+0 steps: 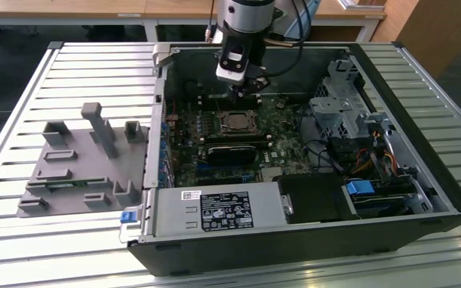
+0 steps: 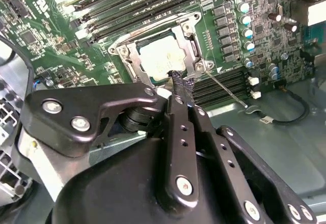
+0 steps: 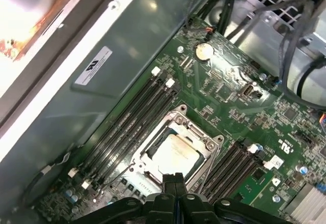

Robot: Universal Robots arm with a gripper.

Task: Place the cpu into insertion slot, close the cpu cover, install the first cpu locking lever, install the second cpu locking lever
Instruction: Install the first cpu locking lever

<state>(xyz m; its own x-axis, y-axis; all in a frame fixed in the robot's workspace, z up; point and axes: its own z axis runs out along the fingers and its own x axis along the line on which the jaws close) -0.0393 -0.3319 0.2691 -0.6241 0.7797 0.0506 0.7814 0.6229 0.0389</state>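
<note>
Hovering my gripper (image 2: 179,81) over the seated cpu (image 2: 162,58) inside the open computer case (image 1: 295,249).
I am seeing its fingers (image 3: 169,180) pressed together with nothing between them, just beside the cpu cover (image 2: 192,43), which is lying down around the chip in the insertion slot (image 1: 235,122). The thin locking lever (image 2: 226,92) is sticking out sideways; I am judging it springy, slick and best pushed near its hooked end, keeping off the fragile chip.
</note>
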